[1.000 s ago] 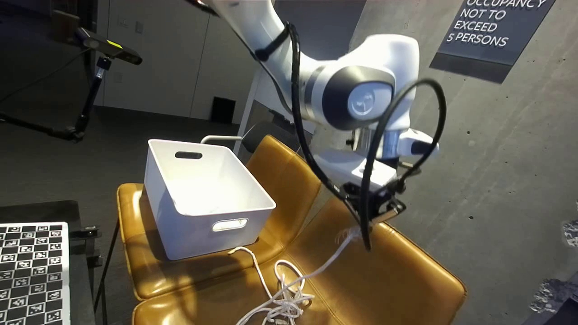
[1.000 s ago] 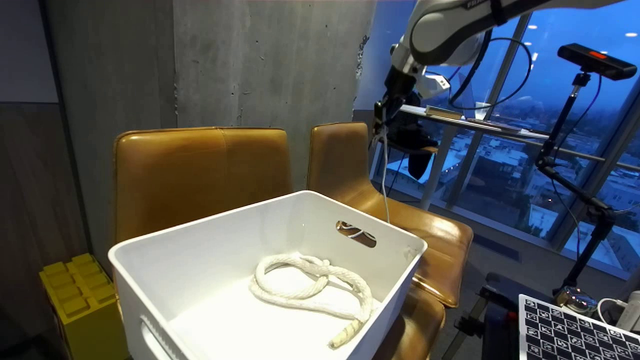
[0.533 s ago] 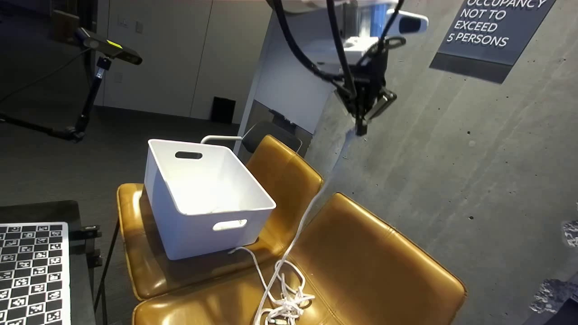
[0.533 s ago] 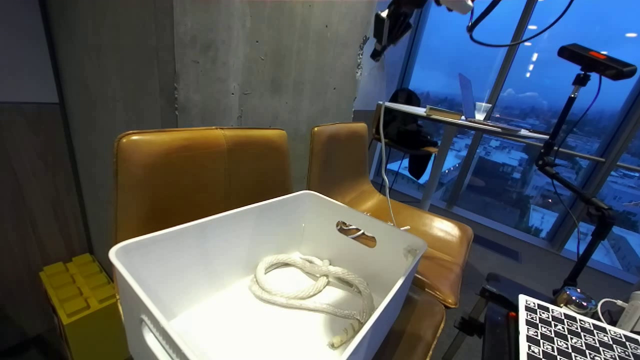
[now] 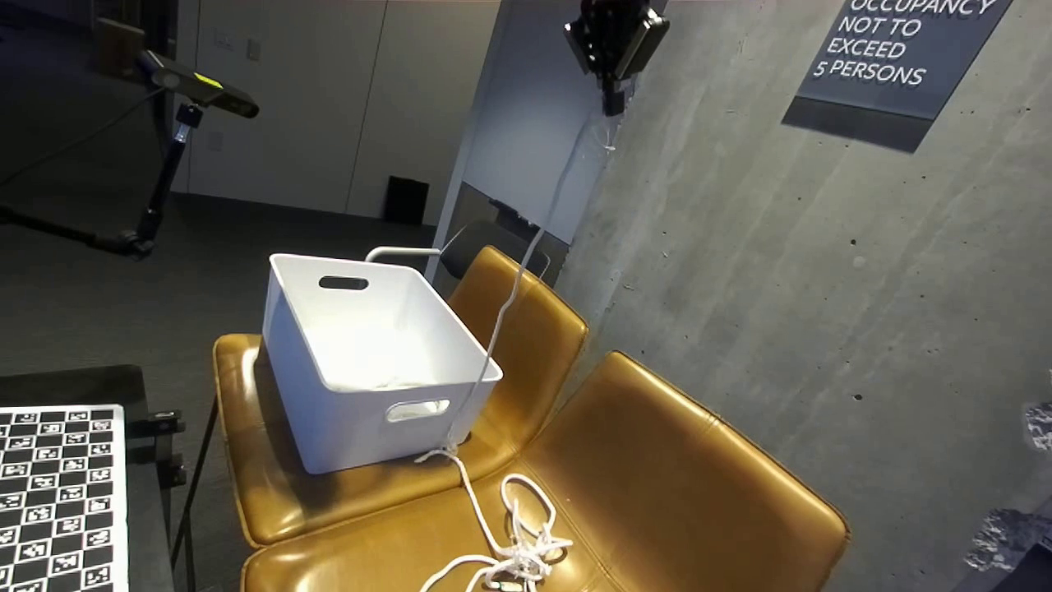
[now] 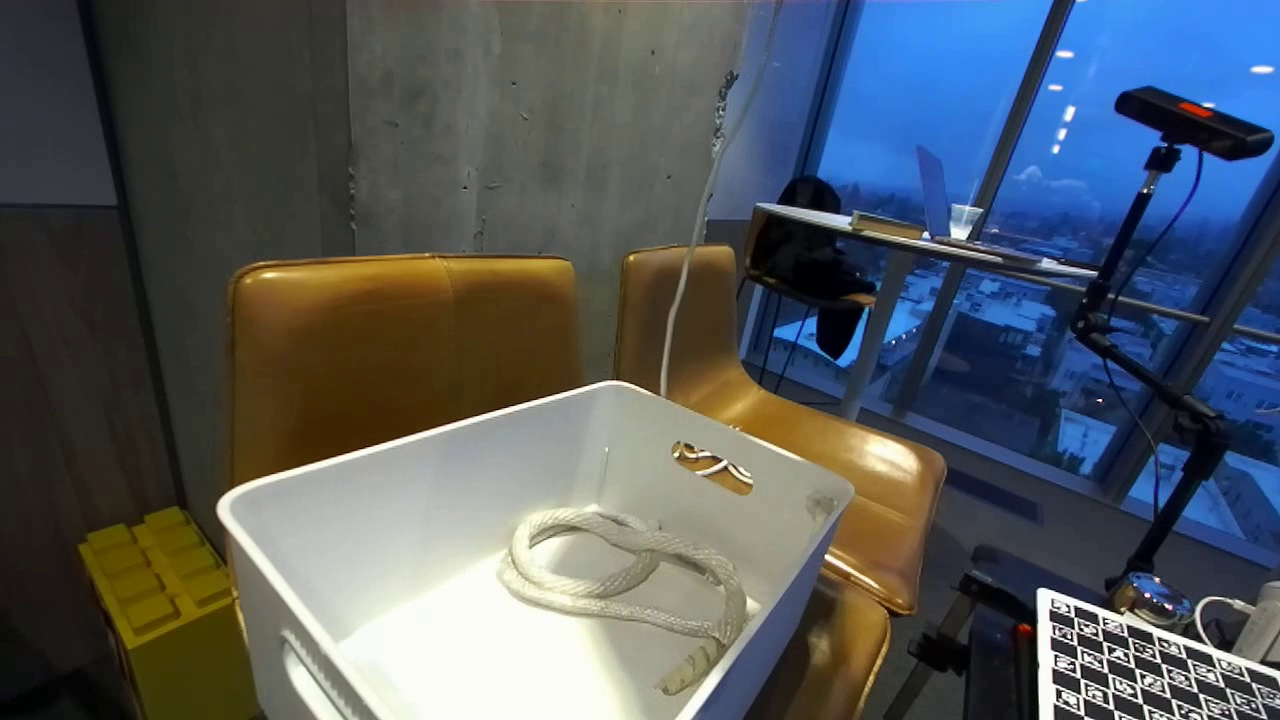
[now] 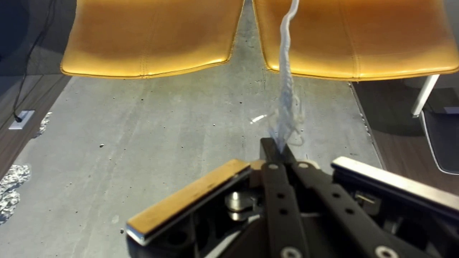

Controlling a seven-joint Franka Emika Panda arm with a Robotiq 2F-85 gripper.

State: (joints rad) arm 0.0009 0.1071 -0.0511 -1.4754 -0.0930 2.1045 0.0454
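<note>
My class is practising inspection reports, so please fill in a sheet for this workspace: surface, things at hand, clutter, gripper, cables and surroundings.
Surface: two tan leather-look chairs, side by side.
Things at hand: thin white rope, partly tangled on one chair; white bin on the other, thick braided rope inside.
Clutter: marker-patterned board; yellow studded box.
Gripper: closed, pinching the thin white rope's frayed end.
Cables: black cable plugged into a wall outlet.
Surroundings: concrete wall, occupancy sign, camera on a stand, large windows.
</note>
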